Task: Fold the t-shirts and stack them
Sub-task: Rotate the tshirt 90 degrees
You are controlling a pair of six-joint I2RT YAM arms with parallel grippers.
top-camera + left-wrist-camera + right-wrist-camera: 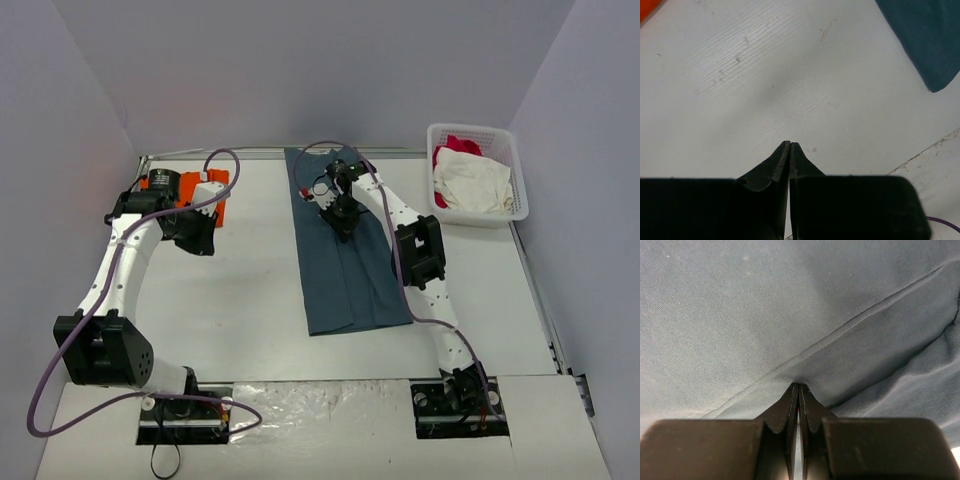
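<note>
On table (250,300): one slate-blue t-shirt (345,280), one orange t-shirt (220,208).

You're looking at a robot lab cell: a white table (250,290) boxed in by plain pale walls (300,70), the left arm (115,265) and right arm (447,322) bolted at its near edge, purple cables (32,410) trailing, and a plastic basket (470,127) in the far corner.

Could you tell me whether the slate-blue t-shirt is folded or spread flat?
Partly folded: the slate-blue t-shirt lies as a long narrow strip, sides turned in to a centre line, not yet folded crosswise.
</note>
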